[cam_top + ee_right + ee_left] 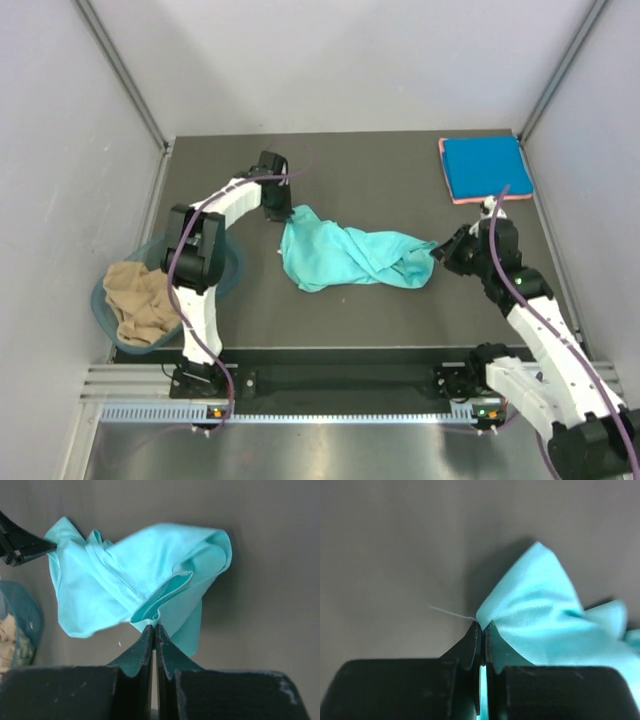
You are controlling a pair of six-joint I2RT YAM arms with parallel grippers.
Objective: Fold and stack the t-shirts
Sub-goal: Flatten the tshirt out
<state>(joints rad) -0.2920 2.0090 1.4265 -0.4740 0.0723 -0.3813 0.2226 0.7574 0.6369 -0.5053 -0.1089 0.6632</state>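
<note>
A crumpled teal t-shirt point(350, 258) lies mid-table, stretched between both arms. My left gripper point(283, 215) is shut on its far-left corner; in the left wrist view the jaws point(483, 625) pinch a fold of the teal cloth point(540, 605), and a loose thread trails off to the left. My right gripper point(437, 255) is shut on the shirt's right end; its wrist view shows the tips point(153, 626) clamping a hemmed edge of the shirt point(140, 570). A folded bright blue t-shirt point(485, 167) lies at the back right with a pink edge point(470, 200) under it.
A translucent teal tub point(230, 265) stands at the left table edge beside the left arm, holding a bunched tan t-shirt point(140, 300). The tub point(20, 610) also shows at the left of the right wrist view. Grey walls enclose the table on three sides.
</note>
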